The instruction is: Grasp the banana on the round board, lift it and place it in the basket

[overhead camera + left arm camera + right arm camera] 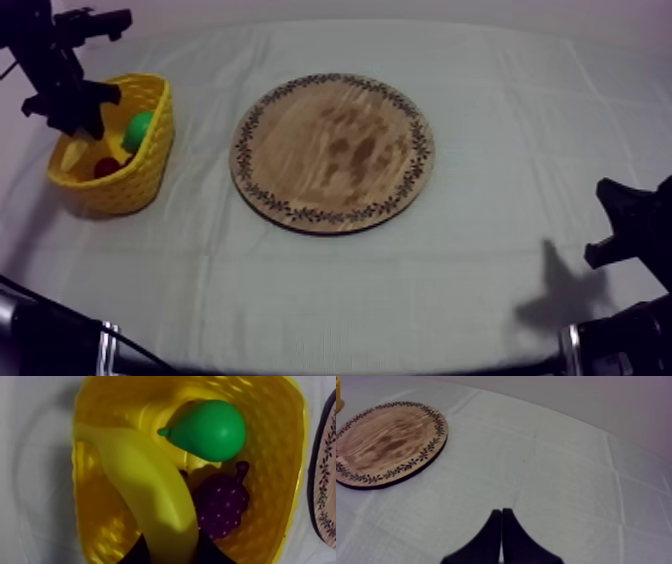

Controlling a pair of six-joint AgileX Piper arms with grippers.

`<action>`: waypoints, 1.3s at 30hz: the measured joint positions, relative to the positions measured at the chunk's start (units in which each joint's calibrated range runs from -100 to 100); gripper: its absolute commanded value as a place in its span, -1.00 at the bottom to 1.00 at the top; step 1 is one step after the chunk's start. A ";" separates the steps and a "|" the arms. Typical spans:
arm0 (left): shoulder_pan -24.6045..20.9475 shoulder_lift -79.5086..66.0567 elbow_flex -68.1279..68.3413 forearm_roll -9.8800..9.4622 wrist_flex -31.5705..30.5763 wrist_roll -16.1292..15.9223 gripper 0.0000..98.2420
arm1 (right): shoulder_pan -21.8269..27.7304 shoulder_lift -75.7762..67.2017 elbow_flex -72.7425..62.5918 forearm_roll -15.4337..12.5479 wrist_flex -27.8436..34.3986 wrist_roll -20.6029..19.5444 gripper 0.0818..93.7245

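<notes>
The banana point(145, 491) is clamped near one end by the left gripper point(172, 548), over the yellow basket point(280, 451) at far left. It is judged light, stiff, probably slick.

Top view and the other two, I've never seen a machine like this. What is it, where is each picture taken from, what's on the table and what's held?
This is a robot with two arms, one at each side of a cloth-covered table, each ending in a black two-fingered hand. The top view looks down from above; the other two cameras ride on the arms. On the table sit a round wooden board, bare, and a yellow basket. The left hand hangs over the basket, shut on a banana. In the basket lie a green pear, purple grapes and a small red fruit. The right hand is shut on nothing, over the table, apart from the board.
</notes>
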 measured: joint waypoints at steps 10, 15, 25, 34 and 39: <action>0.08 0.50 0.74 0.22 -1.38 -0.33 -0.52 | 0.00 0.00 0.00 0.00 0.00 0.00 -0.99; 0.12 0.54 0.39 0.04 -1.62 0.86 0.27 | 0.00 0.00 0.00 0.00 0.00 0.00 -0.99; -0.40 0.27 -0.90 -0.24 -3.43 -0.12 0.55 | 0.00 0.00 0.00 0.00 0.00 0.00 -0.99; -0.32 -0.93 -1.96 -0.69 -5.27 -0.41 0.13 | 0.00 0.00 0.00 0.00 0.09 0.00 -0.99; 0.14 -3.51 -3.44 -1.45 -8.61 -1.14 -0.35 | 0.00 0.00 0.00 0.00 0.02 0.00 -0.99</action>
